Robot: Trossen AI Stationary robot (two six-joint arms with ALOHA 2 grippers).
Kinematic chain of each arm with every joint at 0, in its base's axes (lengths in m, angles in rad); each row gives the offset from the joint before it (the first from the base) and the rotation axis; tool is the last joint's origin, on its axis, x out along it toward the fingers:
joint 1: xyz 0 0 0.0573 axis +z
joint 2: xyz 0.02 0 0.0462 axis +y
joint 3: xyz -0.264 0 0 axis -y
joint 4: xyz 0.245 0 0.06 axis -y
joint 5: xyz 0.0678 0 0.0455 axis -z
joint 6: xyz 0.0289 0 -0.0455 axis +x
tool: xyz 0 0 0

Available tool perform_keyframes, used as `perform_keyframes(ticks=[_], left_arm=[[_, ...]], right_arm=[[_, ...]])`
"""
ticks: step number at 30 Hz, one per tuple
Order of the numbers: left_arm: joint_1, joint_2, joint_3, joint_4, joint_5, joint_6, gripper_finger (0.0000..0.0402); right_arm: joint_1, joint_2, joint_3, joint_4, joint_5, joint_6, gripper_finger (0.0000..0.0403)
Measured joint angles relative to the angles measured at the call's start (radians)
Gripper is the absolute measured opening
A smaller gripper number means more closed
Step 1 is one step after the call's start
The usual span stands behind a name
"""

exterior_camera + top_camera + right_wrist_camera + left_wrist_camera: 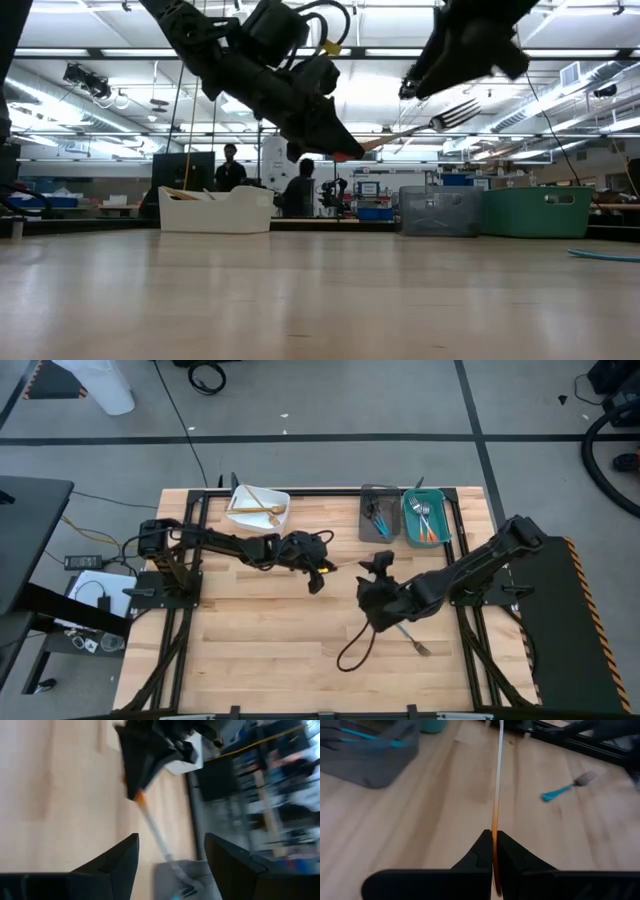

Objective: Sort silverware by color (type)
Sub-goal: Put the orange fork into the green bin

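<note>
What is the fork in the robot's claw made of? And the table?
The orange-handled fork in the left claw looks like shiny metal at the tines, which glint silver; the orange handle end is probably plastic, though that is a guess. The table looks like pale wood with a smooth finish: you can see plank lines and grain.

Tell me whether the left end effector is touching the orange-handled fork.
Touching. The left wrist view shows the left end effector shut on the orange-handled fork, fingers pressed against both sides.
</note>
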Motion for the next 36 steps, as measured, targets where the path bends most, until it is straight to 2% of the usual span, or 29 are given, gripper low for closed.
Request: perform_keyframes(ticks=[5,13,22,26,31,36], left_arm=[[0.037,-0.005,-0.001,0.029,-0.015,0.044,0.0013],[0.06,-0.007,-0.001,0.152,-0.015,0.095,0.0013],[0.06,-0.007,-0.001,0.343,-0.015,0.135,0.0013],[0.056,-0.007,-0.001,0.426,-0.027,0.175,0.0013],[0.041,-0.007,-0.001,0.511,-0.064,0.263,0.0013],[0.02,-0.007,-0.001,0.586,-0.126,0.425,0.0013]], right_arm=[[-0.001,-0.087,0.0,-0.011,-0.109,0.179,0.0232],[-0.001,-0.177,0.0,-0.038,-0.099,0.443,0.0214],[0.0,-0.189,0.0,-0.144,0.039,0.602,0.0193],[0.0,-0.189,0.0,-0.146,0.159,0.636,0.0188],[0.0,-0.189,0.0,-0.145,0.332,0.671,0.0187],[0.0,-0.188,-0.001,-0.144,0.404,0.705,0.0187]])
